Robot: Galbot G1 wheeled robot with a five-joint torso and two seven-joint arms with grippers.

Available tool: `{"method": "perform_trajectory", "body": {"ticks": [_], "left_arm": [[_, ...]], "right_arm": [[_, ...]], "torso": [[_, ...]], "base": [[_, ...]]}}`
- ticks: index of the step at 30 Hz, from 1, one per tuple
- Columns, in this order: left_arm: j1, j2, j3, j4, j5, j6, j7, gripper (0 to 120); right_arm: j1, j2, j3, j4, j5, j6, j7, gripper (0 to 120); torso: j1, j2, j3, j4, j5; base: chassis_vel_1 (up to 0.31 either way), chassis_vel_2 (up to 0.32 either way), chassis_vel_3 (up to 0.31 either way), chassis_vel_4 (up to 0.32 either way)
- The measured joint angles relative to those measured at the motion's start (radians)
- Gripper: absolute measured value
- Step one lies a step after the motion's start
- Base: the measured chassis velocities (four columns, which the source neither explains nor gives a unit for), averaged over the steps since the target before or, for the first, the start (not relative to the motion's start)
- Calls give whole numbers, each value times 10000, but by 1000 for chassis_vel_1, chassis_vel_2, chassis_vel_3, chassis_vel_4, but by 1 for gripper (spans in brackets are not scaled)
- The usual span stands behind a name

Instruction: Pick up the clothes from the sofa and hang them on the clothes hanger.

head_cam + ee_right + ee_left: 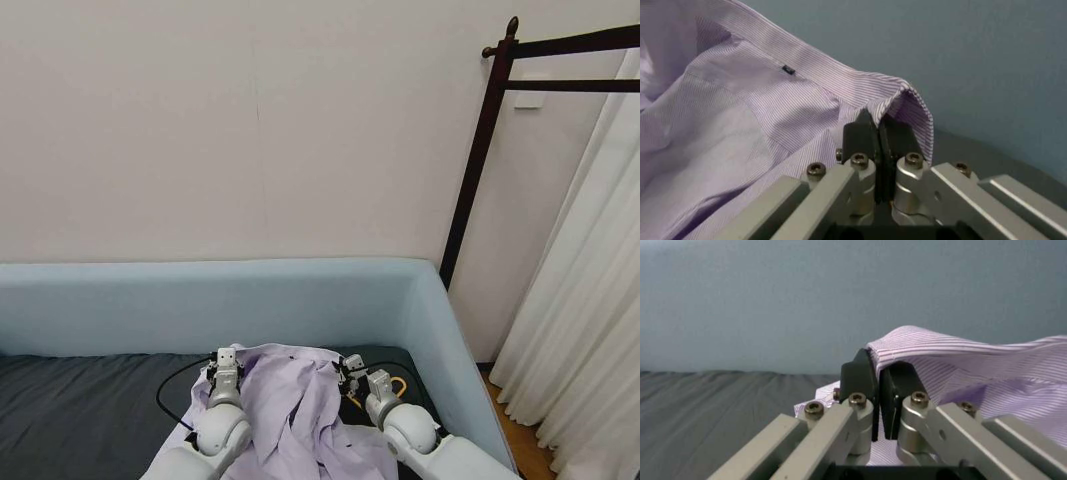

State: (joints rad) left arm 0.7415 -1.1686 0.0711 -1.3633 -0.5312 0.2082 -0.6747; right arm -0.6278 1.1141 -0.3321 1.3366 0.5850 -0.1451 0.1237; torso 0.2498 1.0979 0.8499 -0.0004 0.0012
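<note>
Left tool (877,371) pinches edge of pinstriped lilac shirt (290,410); right tool (878,131) pinches its folded band. Fabric lies crumpled at sofa (300,300) right end.

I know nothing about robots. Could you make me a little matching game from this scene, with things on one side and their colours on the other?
Things:
1 shirt
2 rack
3 curtain
4 sofa back

Colours:
a white
b dark brown
c pale blue
d purple striped

Pairs: 1-d, 2-b, 3-a, 4-c.

The left gripper and right gripper are each shut on the shirt's upper edge.
</note>
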Motion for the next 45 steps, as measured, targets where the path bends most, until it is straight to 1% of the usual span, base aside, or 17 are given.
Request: {"method": "perform_trajectory", "body": {"ticks": [3,6,7,10,11,14,15,17,19,20,22,24,28,29,32,36,45], "left_arm": [[-61,3,17,-9,-33,-1,4,0],[-112,140,56,-139,-137,23,1,0],[-112,140,56,-139,-137,23,1,0],[-149,216,110,-229,-202,39,-6,0],[-149,216,110,-229,-202,39,-6,0],[-147,273,225,-301,-188,41,7,0],[-147,273,225,-301,-188,41,7,0],[-110,300,282,-355,-153,27,58,0],[-58,362,348,-424,-86,-23,105,0],[-58,362,348,-424,-86,-23,105,0],[27,442,412,-520,35,-102,204,0],[56,463,429,-559,63,-115,227,0],[241,516,490,-705,186,-220,325,0],[241,516,490,-705,186,-220,325,0],[384,516,494,-798,258,-285,356,0],[505,565,494,-962,331,-311,371,0],[656,654,466,-1303,376,-322,385,0]], "right_arm": [[-17,-44,152,-13,4,-1,-144,2],[-145,-327,383,375,273,-177,-209,15],[-145,-327,383,375,273,-177,-209,15],[-686,-1096,661,1322,757,-870,-517,30],[-686,-1096,661,1322,757,-870,-517,30],[-1390,-1665,1040,1723,818,-1206,-806,43],[-1390,-1665,1040,1723,818,-1206,-806,43],[-1594,-1793,1283,1583,808,-1284,-994,53],[-1583,-1808,1504,1025,802,-1318,-1295,62],[-1583,-1808,1504,1025,802,-1318,-1295,62],[-1351,-1693,1735,104,840,-1536,-1913,72],[-1233,-1630,1768,-227,811,-1554,-2119,75],[-435,-1090,1703,-2385,392,-1308,-2941,95],[-435,-1090,1703,-2385,392,-1308,-2941,95],[64,-645,1647,-3993,-87,-1048,-3450,100],[330,-305,1880,-5073,-523,-1007,-3995,100],[651,273,2292,-6405,-822,-738,-4173,100]], "torso": [[0,1,0,2,0],[0,0,0,3,1],[0,0,0,3,1],[0,0,-1,3,0],[0,0,-1,3,0],[0,1,-1,-5,0],[0,1,-1,-5,0],[-2,1,-1,-5,1],[-1,1,-1,1,0],[-1,1,-1,1,0],[-1,1,-1,1,0],[-1,1,-1,0,0],[-1,1,0,2,0],[-1,1,0,2,0],[0,1,0,3,0],[-1,1,0,0,-1],[-1,1,0,0,-1]], "base": [[0,0,0,0],[0,0,0,0],[0,0,0,0],[0,0,0,0],[0,0,0,0],[0,0,0,0],[0,0,0,0],[0,0,0,0],[0,0,0,0],[0,0,0,0],[0,0,0,0],[0,0,0,0],[0,0,0,0],[0,0,0,0],[0,0,0,0],[0,0,0,0],[0,0,0,0]]}}
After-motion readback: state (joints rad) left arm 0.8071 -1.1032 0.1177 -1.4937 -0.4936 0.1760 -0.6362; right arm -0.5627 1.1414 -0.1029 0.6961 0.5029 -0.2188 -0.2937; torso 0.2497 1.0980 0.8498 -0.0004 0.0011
